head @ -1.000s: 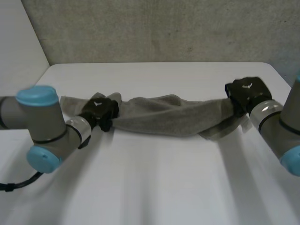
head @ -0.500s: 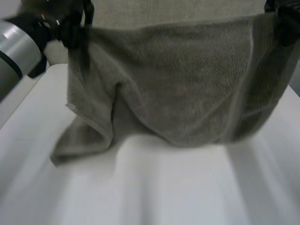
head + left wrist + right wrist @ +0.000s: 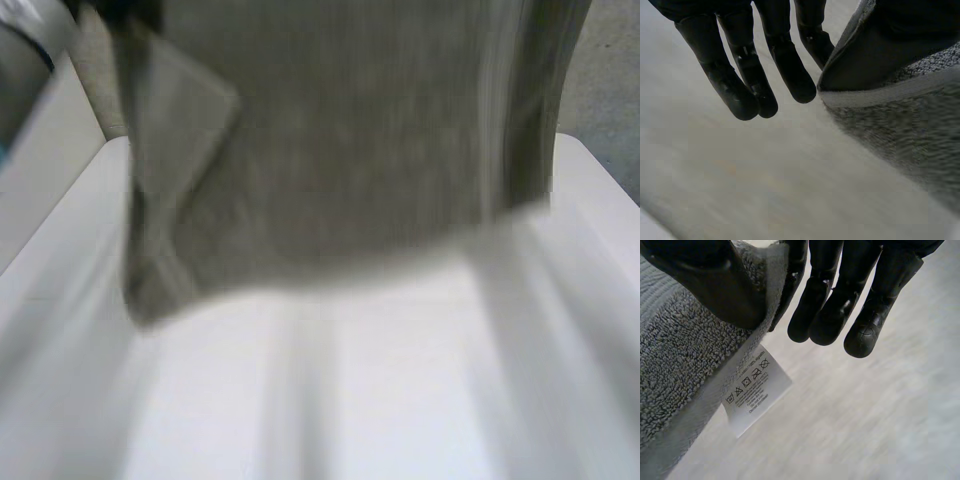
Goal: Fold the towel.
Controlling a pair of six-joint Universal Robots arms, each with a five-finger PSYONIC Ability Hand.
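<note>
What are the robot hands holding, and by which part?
The towel: left robot hand pinches its hemmed edge, right robot hand the edge beside the care label.

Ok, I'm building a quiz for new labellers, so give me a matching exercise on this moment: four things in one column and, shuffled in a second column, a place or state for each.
Things
1. grey terry towel
2. small white care label
3. white table
4. black right hand

Places or states
A. pinching the towel's edge beside the label
B. held up, hanging spread
C. printed with laundry symbols
D. lying flat below the hanging cloth

Pairs: 1-B, 2-C, 3-D, 4-A.
</note>
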